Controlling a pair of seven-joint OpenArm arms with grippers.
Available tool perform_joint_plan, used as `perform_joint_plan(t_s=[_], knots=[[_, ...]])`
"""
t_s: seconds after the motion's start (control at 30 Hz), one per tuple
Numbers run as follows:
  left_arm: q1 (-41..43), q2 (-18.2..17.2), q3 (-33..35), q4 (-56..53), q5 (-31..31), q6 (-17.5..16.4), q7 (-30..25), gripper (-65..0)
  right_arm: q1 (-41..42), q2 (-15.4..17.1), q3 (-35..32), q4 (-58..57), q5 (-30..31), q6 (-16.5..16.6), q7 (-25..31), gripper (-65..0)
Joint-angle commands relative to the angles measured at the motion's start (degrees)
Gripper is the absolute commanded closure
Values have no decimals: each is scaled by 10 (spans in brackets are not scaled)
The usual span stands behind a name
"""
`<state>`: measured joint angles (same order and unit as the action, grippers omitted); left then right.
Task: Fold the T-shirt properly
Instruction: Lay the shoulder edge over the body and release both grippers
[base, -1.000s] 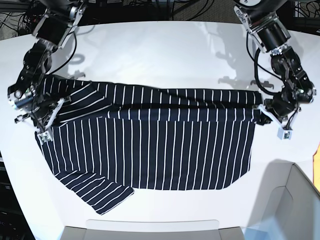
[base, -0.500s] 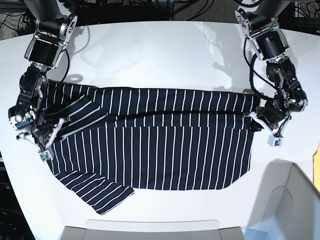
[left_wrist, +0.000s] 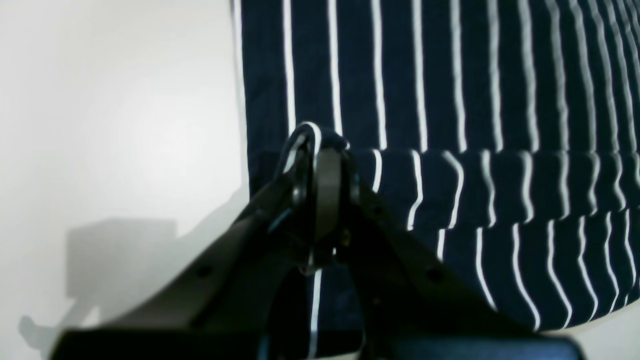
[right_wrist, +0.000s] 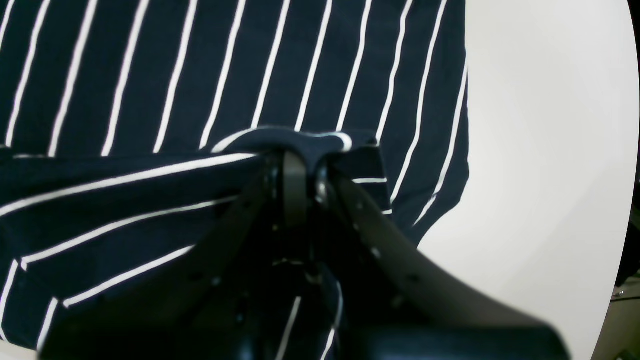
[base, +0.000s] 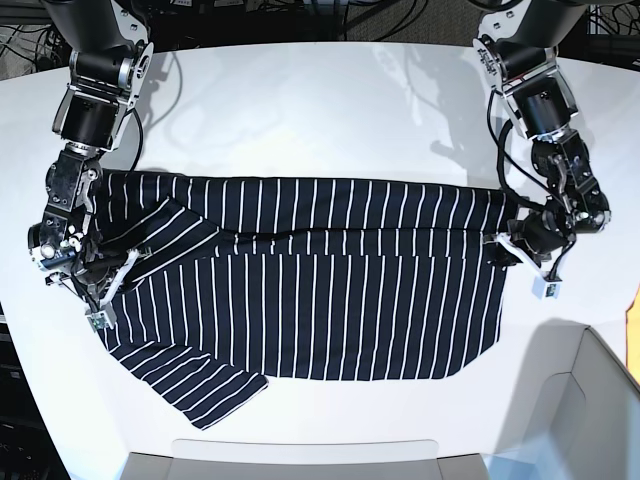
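Note:
The dark navy T-shirt (base: 330, 300) with thin white stripes lies spread across the white table, its far edge folded over toward the front. My left gripper (base: 507, 248) is at the shirt's right edge, shut on a pinch of the folded cloth, as the left wrist view (left_wrist: 320, 150) shows over the shirt (left_wrist: 450, 75). My right gripper (base: 112, 272) is at the shirt's left edge, shut on a bunched fold near a sleeve, as the right wrist view (right_wrist: 295, 150) shows over the shirt (right_wrist: 150, 65). One sleeve (base: 195, 385) sticks out at the front left.
The white table (base: 330, 110) has a rounded edge. A grey bin (base: 590, 400) stands at the front right and a grey tray edge (base: 300, 455) at the front. Cables lie behind the table.
Both grippers have moved toward the front of the table, drawing the held far edge further over the shirt's body. The fold line has shifted forward.

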<state>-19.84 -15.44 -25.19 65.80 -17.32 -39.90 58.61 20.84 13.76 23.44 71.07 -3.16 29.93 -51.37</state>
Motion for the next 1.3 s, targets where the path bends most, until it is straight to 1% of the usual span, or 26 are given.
perform_joint_plan(t_s=[0.0, 0.03, 0.07, 0.13, 0.2, 0.23, 0.3, 0.37, 0.43, 0.53, 0.6, 0.67, 0.73, 0.8, 0.87, 0.9, 0.93, 1.0, 1.03, 1.17, 1.27], knots=[[-16, -9, -3, 10, -9, -1, -11, 0, 18, 8, 2, 9, 5, -3, 10, 0], [-16, -9, -4, 10, -9, -1, -11, -29, 18, 9, 2, 9, 5, -3, 10, 0], [-15, -9, -4, 10, -9, -1, -10, -64, 18, 9, 2, 9, 5, -3, 10, -21], [-15, -9, -6, 10, -9, -1, -8, -117, 18, 9, 2, 10, 6, -3, 10, -78], [-11, -9, -6, 11, -9, -1, -5, -144, 18, 10, 2, 11, 21, -1, 10, -130], [-11, -9, -7, 11, -9, -1, -5, -140, 18, 11, 2, 12, 40, -1, 10, -156], [-10, -9, -12, 11, -9, -1, -5, -125, 16, 27, 2, 11, 75, -1, 10, -189], [-10, -9, -35, 11, -9, -1, -4, -112, 14, 38, 2, 12, 103, -1, 10, -205], [-10, -9, -70, 12, -9, -1, -4, -99, 13, 47, 3, 23, 116, -1, 10, -209], [-7, -9, -118, 65, -10, -1, -4, -81, -7, 60, 4, 67, 119, -1, -10, -209], [9, -7, -123, 114, -12, -1, -4, -64, -26, 62, 4, 111, 119, -1, -17, -208], [26, -6, -114, 162, -12, -1, -4, -39, -51, 63, 12, 152, 119, -1, -17, -207], [47, -5, -75, 206, -12, -1, -4, 0, -77, 62, 26, 184, 119, -1, -21, -192], [64, -5, -25, 219, -12, -1, -6, 0, -88, 62, 32, 186, 119, -1, -41, -144], [73, -8, 29, 219, -9, -1, -12, 0, -95, 59, 41, 176, 117, -1, -46, -64], [76, -8, 55, 215, -9, -1, -18, 0, -97, 54, 44, 167, 117, -1, -43, -10], [77, -8, 81, 209, -9, -1, -26, 0, -97, 50, 46, 155, 116, -2, -37, 0], [77, -8, 120, 202, -7, -1, -40, 0, -98, 49, 43, 128, 116, -2, -24, 0], [77, -8, 135, 197, 5, -1, -45, 0, -98, 49, 42, 108, 116, -3, -20, 0], [73, -3, 171, 146, 82, -1, -55, 0, -78, 50, 40, 30, 116, -3, -17, 0], [75, 7, 172, 98, 115, -1, -71, 0, -76, 53, 20, -14, 116, -3, -17, 0]])
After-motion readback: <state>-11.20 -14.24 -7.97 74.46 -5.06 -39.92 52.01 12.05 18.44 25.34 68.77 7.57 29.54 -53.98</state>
